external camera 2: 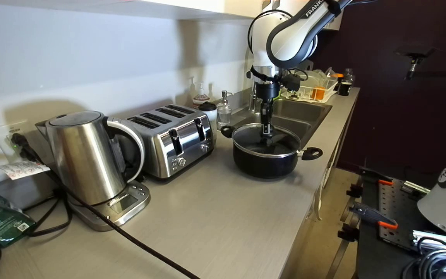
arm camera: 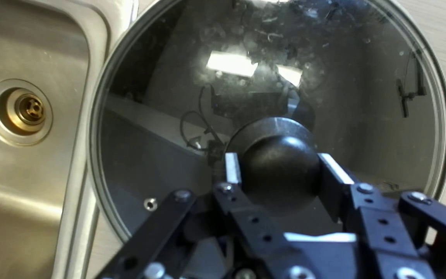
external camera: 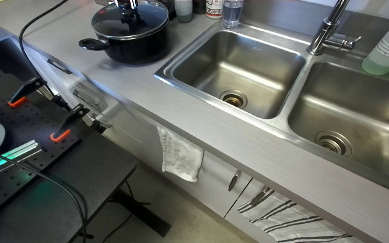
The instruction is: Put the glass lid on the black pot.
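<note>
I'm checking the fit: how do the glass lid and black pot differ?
The glass lid is shiny, reflective glass edged in metal; the black pot is opaque. The lid has one central knob; the pot has two side handles. The lid lies on top of the pot; the pot stands on the countertop. Both are round and about equally wide.
</note>
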Robot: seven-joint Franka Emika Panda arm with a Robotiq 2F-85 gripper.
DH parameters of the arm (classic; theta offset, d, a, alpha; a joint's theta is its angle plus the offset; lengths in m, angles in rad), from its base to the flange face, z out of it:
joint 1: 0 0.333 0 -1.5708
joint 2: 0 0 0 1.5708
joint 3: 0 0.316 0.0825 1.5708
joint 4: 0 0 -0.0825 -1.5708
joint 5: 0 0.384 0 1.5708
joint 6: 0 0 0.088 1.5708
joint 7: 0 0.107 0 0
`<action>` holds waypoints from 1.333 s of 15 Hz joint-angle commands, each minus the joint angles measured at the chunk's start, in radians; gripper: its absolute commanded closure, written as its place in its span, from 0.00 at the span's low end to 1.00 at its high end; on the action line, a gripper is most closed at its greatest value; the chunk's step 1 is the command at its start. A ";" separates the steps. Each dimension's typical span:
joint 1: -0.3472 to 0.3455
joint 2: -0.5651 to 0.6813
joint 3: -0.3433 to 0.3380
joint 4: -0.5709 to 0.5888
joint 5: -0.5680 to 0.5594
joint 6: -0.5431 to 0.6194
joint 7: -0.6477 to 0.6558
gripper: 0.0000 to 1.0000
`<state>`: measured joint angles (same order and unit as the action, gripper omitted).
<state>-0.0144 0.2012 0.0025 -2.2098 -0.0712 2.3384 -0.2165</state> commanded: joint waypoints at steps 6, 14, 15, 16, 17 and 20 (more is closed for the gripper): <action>-0.022 0.013 0.008 0.013 0.081 -0.019 -0.028 0.75; -0.024 0.017 0.006 0.013 0.085 -0.022 -0.024 0.25; -0.024 0.013 0.006 0.010 0.084 -0.020 -0.025 0.24; -0.023 0.013 0.006 0.008 0.083 -0.016 -0.020 0.17; -0.022 0.010 0.007 0.005 0.082 -0.016 -0.022 0.11; -0.020 0.000 0.010 -0.003 0.080 -0.012 -0.023 0.00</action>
<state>-0.0272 0.2115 0.0028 -2.2115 -0.0174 2.3373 -0.2202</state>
